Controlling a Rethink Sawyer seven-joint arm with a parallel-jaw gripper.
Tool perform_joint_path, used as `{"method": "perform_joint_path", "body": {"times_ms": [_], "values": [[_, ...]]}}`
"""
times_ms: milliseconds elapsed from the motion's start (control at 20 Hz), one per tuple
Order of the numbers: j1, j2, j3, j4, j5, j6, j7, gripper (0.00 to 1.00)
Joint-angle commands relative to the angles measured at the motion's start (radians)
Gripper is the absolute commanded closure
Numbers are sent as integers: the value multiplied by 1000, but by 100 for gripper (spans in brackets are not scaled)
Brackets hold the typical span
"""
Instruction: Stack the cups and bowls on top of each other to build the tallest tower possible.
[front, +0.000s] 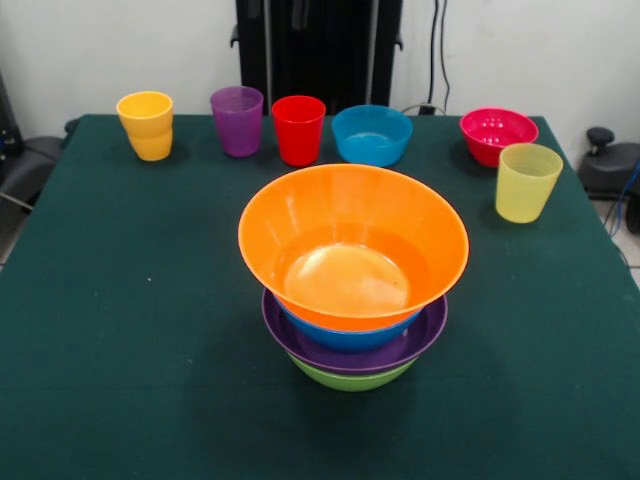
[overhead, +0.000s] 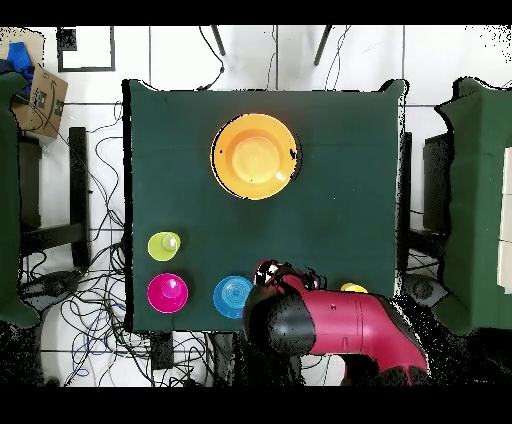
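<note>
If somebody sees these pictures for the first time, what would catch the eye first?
Probably the tower at the table's middle: a wide orange bowl sits atop blue, purple and green bowls. Behind it, cups and small bowls stand in a row, with the pale yellow cup set slightly forward. Overhead, the red arm covers part of that row.

Bench (front: 120, 330) has a dark green cloth top. Directly on it, mid-bench: green bowl (front: 352, 376), bottom of the tower (front: 353, 280), carrying purple, blue and the wide orange bowl. Along the far edge in the front view, a row, left to right: orange-yellow cup (front: 147, 124), purple cup (front: 237, 120), red cup (front: 298, 129), small blue bowl (front: 371, 134), red-pink bowl (front: 497, 134). Pale yellow cup (front: 526, 181) stands just in front of the red-pink bowl, near the right edge.
</note>
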Motion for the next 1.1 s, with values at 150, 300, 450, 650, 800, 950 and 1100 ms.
{"method": "perform_joint_path", "body": {"times_ms": [150,300,450,650,800,950,1100], "values": [[12,92,52,54,-88,-69,-52,0],[9,89,55,54,-88,-66,-54,0],[8,100,53,50,-97,-73,-51,0],[3,120,46,43,-114,-87,-47,0],[-3,121,51,41,-119,-87,-51,0],[-10,101,58,50,-111,-76,-60,0],[-13,112,61,49,-109,-77,-59,0]]}}
